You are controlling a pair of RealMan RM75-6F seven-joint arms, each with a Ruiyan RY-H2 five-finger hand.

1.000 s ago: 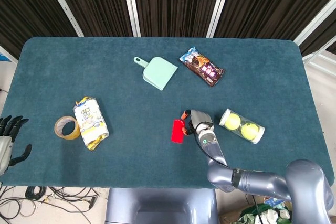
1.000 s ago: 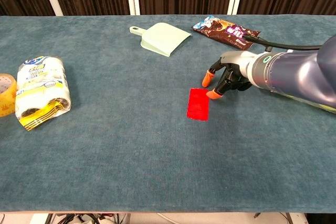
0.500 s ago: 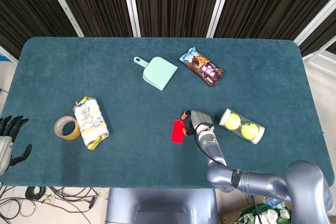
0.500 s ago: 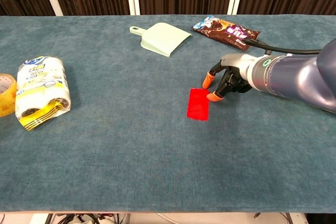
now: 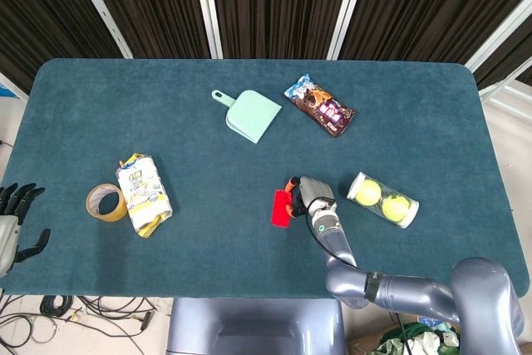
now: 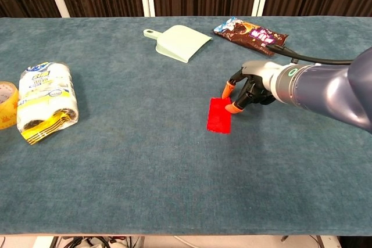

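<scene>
From above, the right hand covers the right edge of the red card, so contact there cannot be judged. The chest view cuts off the right arm at its right edge, and the tape roll, far to that hand's left, at its left edge. The left hand is cropped at the head view's left border. Print on the snack bag is too small to read.

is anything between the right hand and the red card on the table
Nothing visible is in the way. The right hand sits at the right edge of the red card, with its orange fingertips at or just off that edge. The bare cloth around the card holds no other thing.
</scene>
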